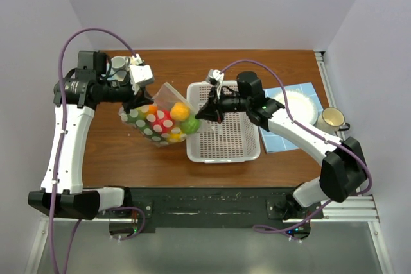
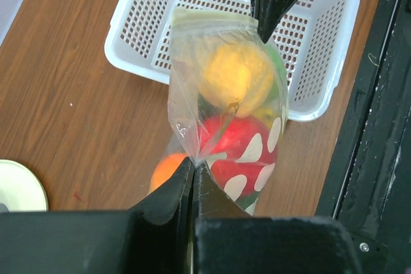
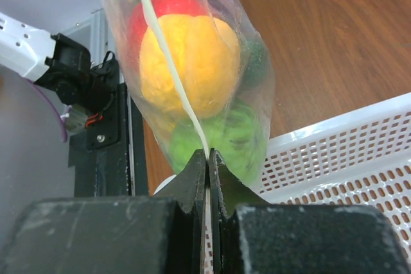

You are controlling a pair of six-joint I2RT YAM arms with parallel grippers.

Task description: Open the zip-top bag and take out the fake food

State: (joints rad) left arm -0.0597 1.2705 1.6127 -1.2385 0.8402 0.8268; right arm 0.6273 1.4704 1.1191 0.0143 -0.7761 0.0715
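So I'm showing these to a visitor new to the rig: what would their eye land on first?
The zip-top bag, stuffed with bright fake food, hangs stretched at the white basket's left side. The left gripper and the right gripper each have their jaws shut on an edge of it.

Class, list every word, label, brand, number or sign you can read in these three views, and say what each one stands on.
No readable text in any view.
The zip-top bag: only white dots, no lettering.
The white basket, blue mat and mug: no print visible.
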